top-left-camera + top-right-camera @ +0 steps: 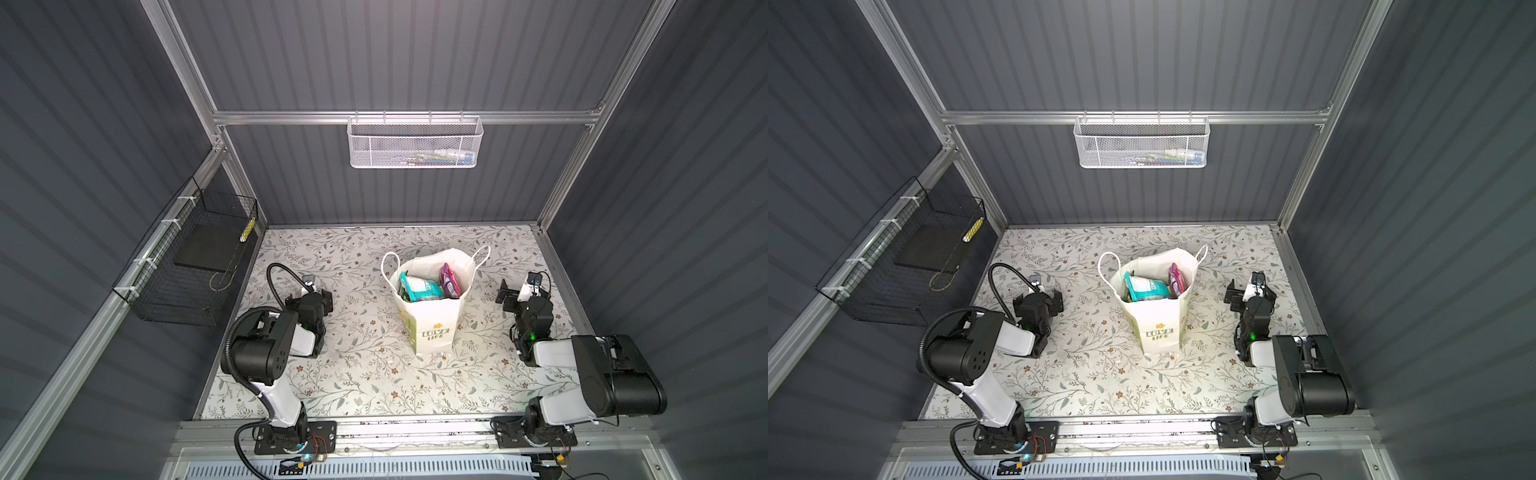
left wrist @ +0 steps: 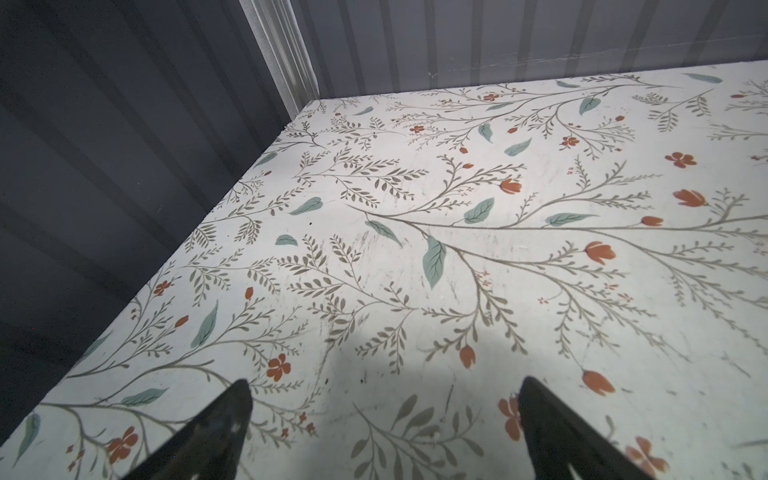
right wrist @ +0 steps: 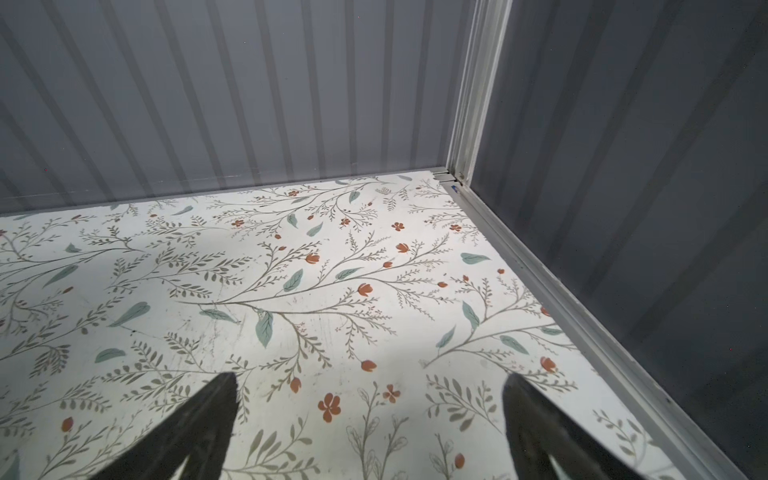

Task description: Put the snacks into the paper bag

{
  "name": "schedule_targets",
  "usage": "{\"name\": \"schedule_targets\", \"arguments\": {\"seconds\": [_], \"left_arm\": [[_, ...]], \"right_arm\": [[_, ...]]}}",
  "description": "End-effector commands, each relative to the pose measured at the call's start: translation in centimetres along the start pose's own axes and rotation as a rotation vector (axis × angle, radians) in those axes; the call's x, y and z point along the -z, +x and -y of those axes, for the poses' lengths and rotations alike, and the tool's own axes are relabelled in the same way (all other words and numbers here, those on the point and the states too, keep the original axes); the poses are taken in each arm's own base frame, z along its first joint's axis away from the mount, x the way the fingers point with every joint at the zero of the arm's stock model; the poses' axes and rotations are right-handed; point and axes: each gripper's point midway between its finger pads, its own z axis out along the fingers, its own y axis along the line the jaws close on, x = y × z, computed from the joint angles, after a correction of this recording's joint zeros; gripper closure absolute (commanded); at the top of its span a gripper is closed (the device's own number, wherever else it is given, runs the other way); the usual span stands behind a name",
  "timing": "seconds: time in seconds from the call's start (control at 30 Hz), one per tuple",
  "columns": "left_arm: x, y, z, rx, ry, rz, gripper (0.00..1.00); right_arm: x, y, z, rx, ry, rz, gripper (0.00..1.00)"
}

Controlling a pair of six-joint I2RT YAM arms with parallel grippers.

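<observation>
The paper bag blocks mid-table, with bare table open on its 2 sides.

Both arms have white link covers and black joint housings. We see on the left arm, lower left of a top view, a black ribbed hose, and on the right arm, lower right, a small green light. Their base plates are black with screws. The pincer fingers are black and pointed.

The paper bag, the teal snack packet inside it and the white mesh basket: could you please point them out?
paper bag (image 1: 432, 318), in a top view, front wall
teal snack packet (image 1: 421, 288), in a top view, middle
white mesh basket (image 1: 411, 146), in a top view, front mesh
</observation>
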Motion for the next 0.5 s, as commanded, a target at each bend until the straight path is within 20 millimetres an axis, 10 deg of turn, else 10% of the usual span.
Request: {"name": "schedule_targets", "arguments": {"seconds": [0.0, 0.47], "left_arm": [[-0.04, -1.08, -0.19, 0.032, 0.000, 0.025, 0.00], [-0.03, -1.11, -0.23, 0.032, 0.000, 0.026, 0.00]], "right_arm": [[-0.41, 0.51, -1.68, -0.022, -0.170, -0.056, 0.01], [-0.24, 0.38, -1.52, -0.071, -0.236, -0.057, 0.01]]}}
